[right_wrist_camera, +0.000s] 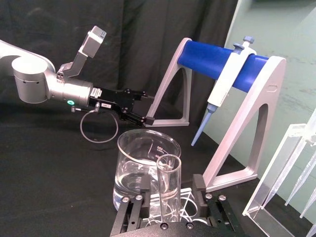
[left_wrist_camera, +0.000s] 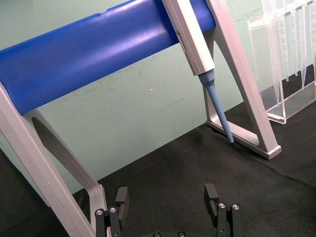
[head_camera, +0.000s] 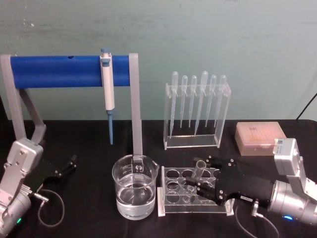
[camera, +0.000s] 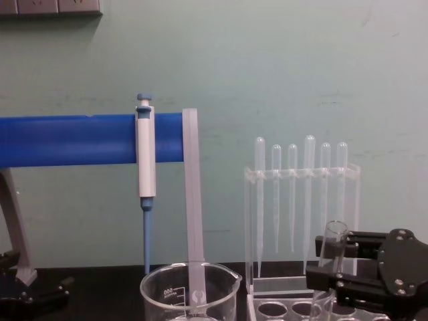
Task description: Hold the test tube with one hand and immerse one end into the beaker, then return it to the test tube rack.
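the beaker (head_camera: 134, 183) stood just left of the test tube rack (head_camera: 161, 198), barely a gap between them. behind it the stand's leg (head_camera: 134, 99) and the pipettor (head_camera: 107, 84) blocked the back. bare table (head_camera: 89, 198) lay open left of the beaker, and a free strip ran between the test tube rack and the pipette rack (head_camera: 193, 143).

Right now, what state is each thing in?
Tube: leaning in the rack, not lifted.
Beaker: upright, part full of clear liquid.
Right tool: open around the tube.
Left tool: open, parked left.
Pipettor: hanging on the stand.
Pipettes: upright in their holder.
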Action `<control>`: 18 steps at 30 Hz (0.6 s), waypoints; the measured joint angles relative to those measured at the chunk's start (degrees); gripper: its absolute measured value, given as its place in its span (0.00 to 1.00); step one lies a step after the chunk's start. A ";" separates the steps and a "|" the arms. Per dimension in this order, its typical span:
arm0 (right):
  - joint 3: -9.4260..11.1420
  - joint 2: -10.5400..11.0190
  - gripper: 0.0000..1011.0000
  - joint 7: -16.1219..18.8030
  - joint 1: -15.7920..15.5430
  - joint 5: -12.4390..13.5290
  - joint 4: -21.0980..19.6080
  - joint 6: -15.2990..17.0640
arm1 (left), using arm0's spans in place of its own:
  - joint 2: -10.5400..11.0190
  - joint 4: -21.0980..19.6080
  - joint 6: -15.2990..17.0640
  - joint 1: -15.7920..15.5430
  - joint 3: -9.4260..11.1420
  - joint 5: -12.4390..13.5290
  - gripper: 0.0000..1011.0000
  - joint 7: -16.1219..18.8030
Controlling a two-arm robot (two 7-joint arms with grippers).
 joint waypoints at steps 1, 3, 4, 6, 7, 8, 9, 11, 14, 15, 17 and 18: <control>0.01 0.01 0.54 -0.01 -0.01 0.01 -0.01 -0.01 | 0.00 0.00 0.00 0.00 0.00 0.00 0.99 0.00; 0.01 0.02 0.46 -0.01 -0.01 0.02 -0.02 -0.02 | 0.00 0.00 0.00 0.00 0.00 0.01 0.99 0.00; 0.01 0.02 0.42 -0.01 -0.02 0.03 -0.03 -0.03 | 0.00 0.00 0.00 0.00 0.00 0.00 0.99 0.00; 0.01 0.02 0.39 -0.01 -0.03 0.04 -0.04 -0.04 | 0.00 0.00 0.00 0.00 0.00 0.00 0.99 0.00; 0.01 0.02 0.34 -0.02 -0.03 0.04 -0.05 -0.05 | 0.00 0.00 0.00 0.00 0.00 0.00 0.99 0.00; 0.01 0.02 0.30 -0.02 -0.04 0.04 -0.05 -0.05 | 0.00 0.00 0.00 0.00 0.00 0.00 0.99 0.00; 0.01 0.02 0.28 -0.02 -0.04 0.04 -0.05 -0.06 | 0.00 0.00 0.00 0.00 0.00 0.00 0.99 0.00; 0.01 0.02 0.22 -0.02 -0.05 0.05 -0.05 -0.07 | 0.00 0.00 0.00 0.00 0.00 0.00 0.99 0.00; 0.01 0.02 0.22 -0.02 -0.05 0.05 -0.05 -0.08 | 0.00 0.00 0.00 0.00 0.00 0.01 0.99 0.00; 0.02 0.04 0.22 -0.02 -0.05 0.04 -0.17 -0.07 | 0.00 0.00 0.00 0.00 0.00 0.00 0.99 0.00; 0.11 0.12 0.22 -0.02 0.20 0.01 -0.72 0.25 | 0.00 0.00 0.00 0.00 0.00 0.00 0.99 0.00; 0.11 0.12 0.22 -0.02 0.20 0.01 -0.72 0.25 | 0.00 0.00 0.00 0.00 0.00 0.00 0.99 0.00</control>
